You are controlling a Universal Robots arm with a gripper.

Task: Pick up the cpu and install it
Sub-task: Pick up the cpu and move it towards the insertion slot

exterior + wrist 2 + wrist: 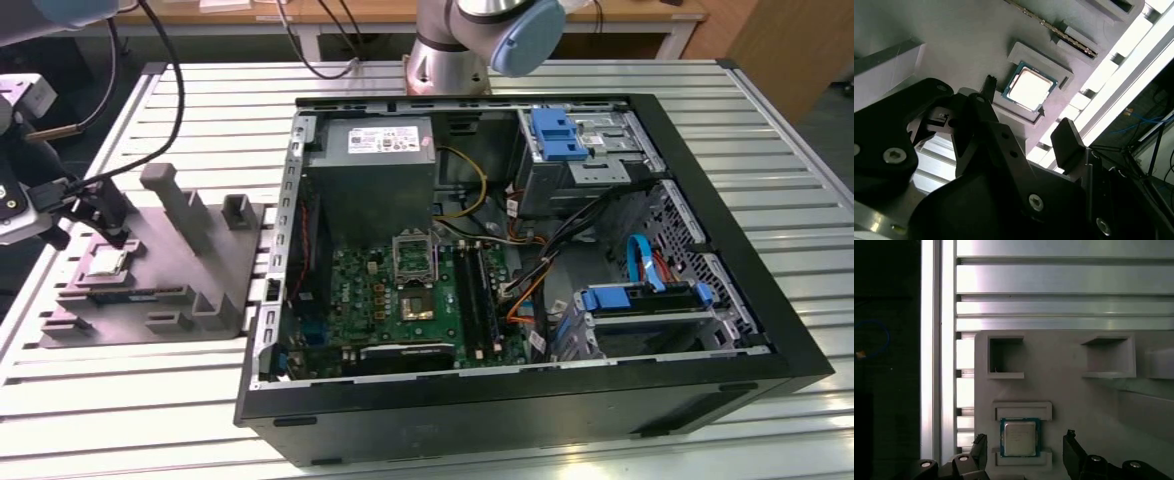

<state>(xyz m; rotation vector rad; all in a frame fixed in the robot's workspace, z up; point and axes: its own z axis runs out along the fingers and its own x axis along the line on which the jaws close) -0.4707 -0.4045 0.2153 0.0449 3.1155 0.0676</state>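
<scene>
The cpu [107, 263] [1030, 88] [1020, 438], a small square chip with a pale metal top, lies flat in a framed recess of the grey tray [160, 290] at the exterior view's left. My gripper [96, 222] [1029, 115] [1025, 444] hangs just above it and is open. One black fingertip [980, 445] stands on each side of the chip, and neither touches it. Inside the open computer case [507, 390], the green motherboard [380, 300] lies well off toward the exterior view's right.
The tray carries upright grey posts [174, 200] and empty pockets [1004, 357] beside the chip. A large grey power-supply box [374, 170], loose cables [534, 270] and blue drive brackets [641, 295] crowd the case. The slatted metal table [134, 400] ends close to the tray.
</scene>
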